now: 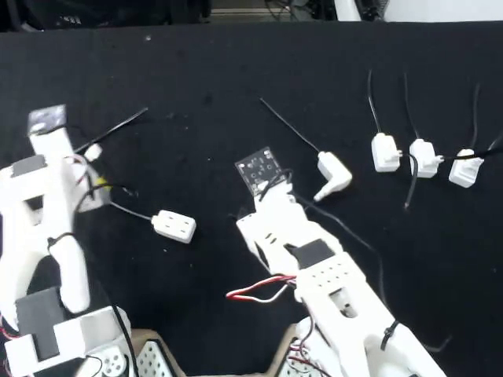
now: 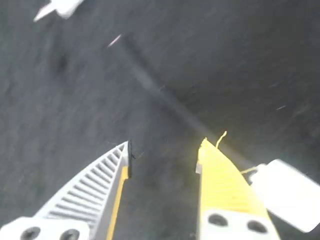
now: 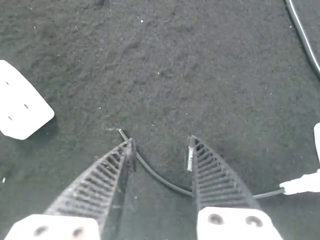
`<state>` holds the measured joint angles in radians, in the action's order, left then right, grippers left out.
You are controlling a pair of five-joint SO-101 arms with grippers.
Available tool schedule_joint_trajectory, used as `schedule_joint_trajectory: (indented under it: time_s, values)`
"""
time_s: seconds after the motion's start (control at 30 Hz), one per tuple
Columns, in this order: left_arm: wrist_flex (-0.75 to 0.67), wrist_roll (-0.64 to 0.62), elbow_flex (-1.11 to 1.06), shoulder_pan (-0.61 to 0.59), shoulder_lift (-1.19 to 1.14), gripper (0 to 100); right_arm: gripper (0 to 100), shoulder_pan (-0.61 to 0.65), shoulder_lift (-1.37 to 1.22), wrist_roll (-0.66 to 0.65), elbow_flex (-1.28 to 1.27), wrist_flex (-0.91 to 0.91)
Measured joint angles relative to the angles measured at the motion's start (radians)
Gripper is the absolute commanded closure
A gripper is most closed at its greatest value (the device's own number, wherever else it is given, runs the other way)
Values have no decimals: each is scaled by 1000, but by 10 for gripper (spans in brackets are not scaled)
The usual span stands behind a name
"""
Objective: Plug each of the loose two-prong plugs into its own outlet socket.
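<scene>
Closest to the lens, your right gripper [image 3: 160, 142] hangs low over the black cloth [image 1: 204, 71], its two dark ribbed fingers spread apart and gripping nothing. A thin black cord [image 3: 162, 182] lies on the cloth across the gap between them, just short of its loose end. Along that cord a white plug end [image 3: 301, 186] sits at the edge of the view. A white socket face [image 3: 20, 102] with small slots lies flat nearby, apart from the fingers. Your left gripper [image 2: 164, 146], one finger pale and one yellow, is likewise spread and empty. A white block [image 2: 292, 197] lies just beside the yellow finger; you cannot tell whether they touch. From above, the left arm stands at the table's left edge and the right arm reaches up the middle. Between them lies a small outlet socket [image 1: 174, 225] with nothing plugged in. A socket with a plug [image 1: 334, 177] already in it rests just beside the right arm's tip, and what look like three more white sockets [image 1: 423, 158] sit in a row further right, each with a corded plug in it. All in that row look mated, and the task seems near its end. For this step, do not pinch the loose plug's cord: it is thin and would likely let the plug swing. Follow it to the plug body, close across its flat sides and leave the prongs free. Let the left gripper pin the socket, which looks light enough to slide on the cloth, then line the prongs up with the slots and push straight
</scene>
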<state>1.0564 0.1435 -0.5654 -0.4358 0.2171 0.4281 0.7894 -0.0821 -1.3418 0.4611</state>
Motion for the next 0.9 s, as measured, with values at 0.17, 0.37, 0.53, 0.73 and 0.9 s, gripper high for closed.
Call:
schedule_joint_trajectory:
  time_s: [0.17,0.37,0.53,0.73,0.9]
  values:
    - [-146,-32,-23,126,-41,779,843,0,0,0,0,0]
    - [-130,-5,-81,196,-155,780,843,0,0,0,0,0]
    - [-84,35,-161,236,-84,779,843,0,0,0,0,0]
    - [-41,110,-319,270,133,776,843,0,0,0,0,0]
    - [-41,133,-296,160,296,775,843,0,0,0,0,0]
